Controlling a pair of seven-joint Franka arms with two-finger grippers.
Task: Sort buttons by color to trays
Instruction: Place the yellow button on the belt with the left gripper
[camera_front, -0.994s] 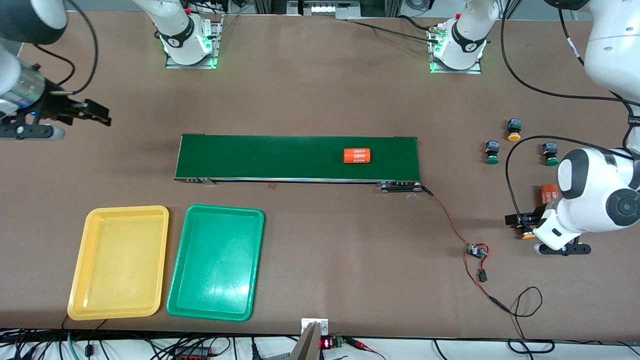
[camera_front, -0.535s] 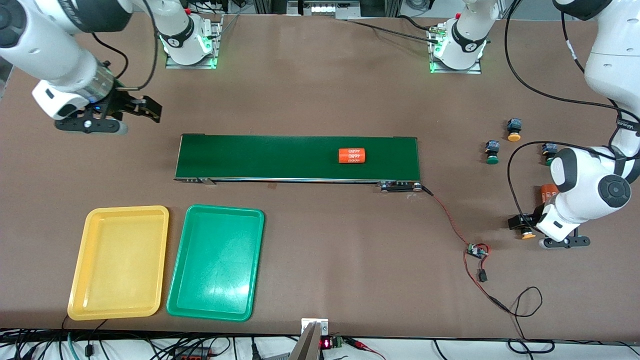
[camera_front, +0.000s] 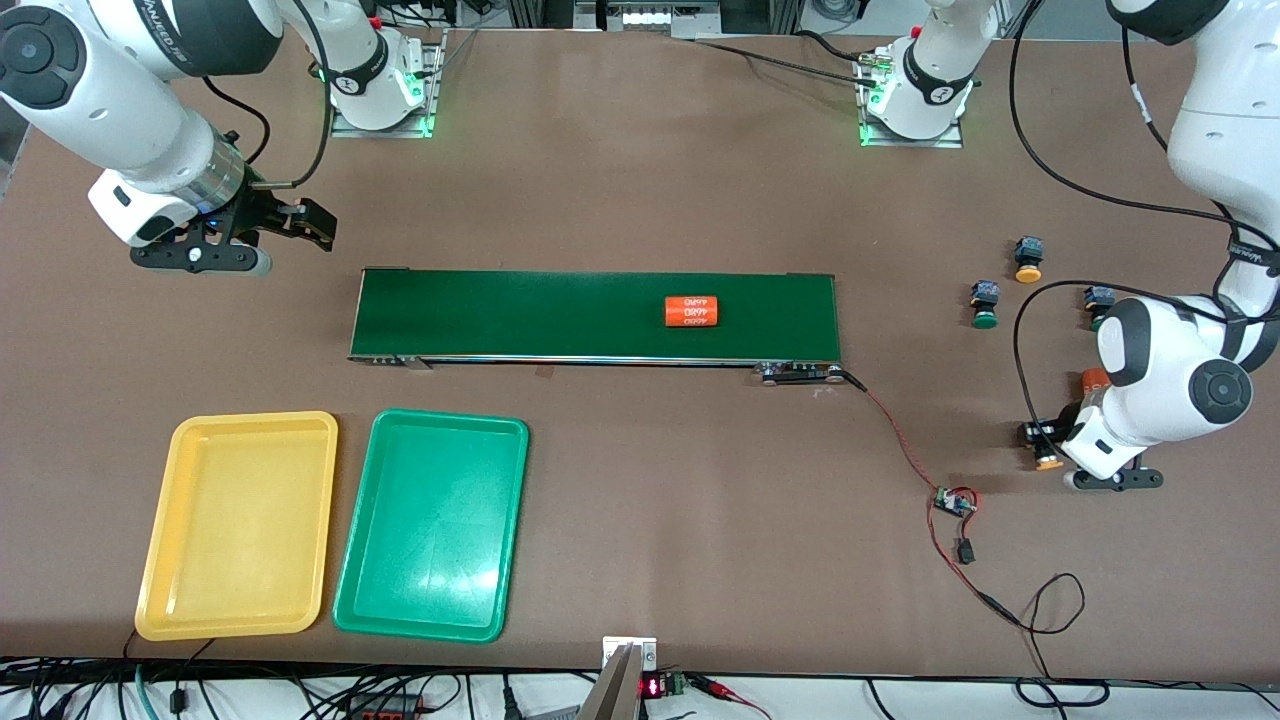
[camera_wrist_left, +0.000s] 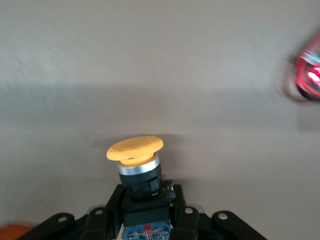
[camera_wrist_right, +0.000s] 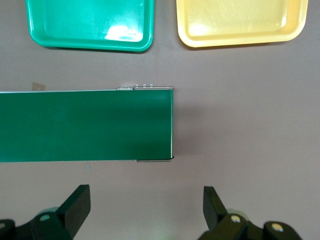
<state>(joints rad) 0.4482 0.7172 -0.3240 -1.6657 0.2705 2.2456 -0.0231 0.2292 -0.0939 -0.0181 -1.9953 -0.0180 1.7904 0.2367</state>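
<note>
My left gripper (camera_front: 1040, 440) (camera_wrist_left: 145, 194) is shut on a yellow-capped button (camera_front: 1048, 461) (camera_wrist_left: 135, 149), gripping its black-and-blue body low at the table near the left arm's end. Three more buttons stand there, farther from the front camera: a yellow one (camera_front: 1027, 260), a green one (camera_front: 984, 306), and a green one (camera_front: 1098, 299) partly hidden by the left arm. The yellow tray (camera_front: 240, 520) (camera_wrist_right: 240, 22) and the green tray (camera_front: 432, 520) (camera_wrist_right: 90, 25) lie side by side, both bare. My right gripper (camera_front: 310, 222) (camera_wrist_right: 145, 200) hangs open over the table by the conveyor's end.
A long dark-green conveyor belt (camera_front: 560, 315) (camera_wrist_right: 85, 125) crosses the middle and carries an orange cylinder (camera_front: 692, 311). Another orange cylinder (camera_front: 1092, 379) peeks out beside the left arm. A small circuit board (camera_front: 955, 500) with red and black wires lies near the left gripper.
My left gripper has shut on the yellow button. The right arm has swung in toward the conveyor's end. The orange cylinder has ridden along the belt toward the right arm's end.
</note>
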